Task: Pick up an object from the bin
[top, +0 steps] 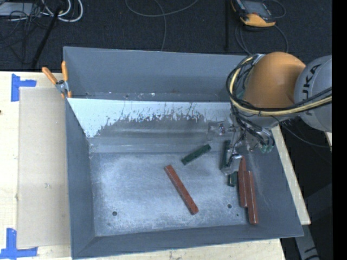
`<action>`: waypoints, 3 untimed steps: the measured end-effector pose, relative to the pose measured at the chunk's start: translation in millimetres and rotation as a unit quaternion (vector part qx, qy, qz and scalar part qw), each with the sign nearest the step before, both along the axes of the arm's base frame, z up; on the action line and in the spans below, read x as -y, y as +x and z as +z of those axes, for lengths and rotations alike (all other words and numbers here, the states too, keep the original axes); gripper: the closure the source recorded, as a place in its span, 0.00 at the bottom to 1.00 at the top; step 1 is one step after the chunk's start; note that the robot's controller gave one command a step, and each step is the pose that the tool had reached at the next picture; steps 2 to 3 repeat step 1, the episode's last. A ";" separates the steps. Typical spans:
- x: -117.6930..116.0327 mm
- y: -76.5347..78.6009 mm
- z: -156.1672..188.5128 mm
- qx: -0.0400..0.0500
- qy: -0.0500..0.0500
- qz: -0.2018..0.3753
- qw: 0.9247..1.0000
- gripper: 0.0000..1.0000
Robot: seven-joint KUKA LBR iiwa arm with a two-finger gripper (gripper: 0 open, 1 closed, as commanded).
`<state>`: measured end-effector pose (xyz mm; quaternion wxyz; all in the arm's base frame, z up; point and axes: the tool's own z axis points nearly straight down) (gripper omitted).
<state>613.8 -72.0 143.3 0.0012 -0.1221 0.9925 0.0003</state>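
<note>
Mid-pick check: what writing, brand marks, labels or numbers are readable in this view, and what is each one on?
"UKA": dark letters on the grey arm housing, beside the orange cover; the start of the word is hidden.
No readable marks on the red-brown bar in the middle, the two red-brown bars by the right wall, the dark green piece or the bin.

A dark carpeted floor (pixel 162 28) stretches well beyond the claw (pixel 231 164), toward the top of the camera view. Almost straight beyond the claw, an orange-and-black handheld device (pixel 255 14) lies on the carpet. Left of the claw in the view and equally far back, loose black cables (pixel 157 4) loop across the floor. At the far left, white cables (pixel 70 7) coil beside a slanted black bar (pixel 46 34).
</note>
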 end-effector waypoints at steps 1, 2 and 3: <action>-28.3 4.5 -78.3 -0.004 0.001 0.030 1.000 0.00; -28.3 4.5 -78.3 -0.004 0.001 0.030 1.000 0.00; -28.3 4.5 -78.3 -0.004 0.001 0.030 1.000 0.00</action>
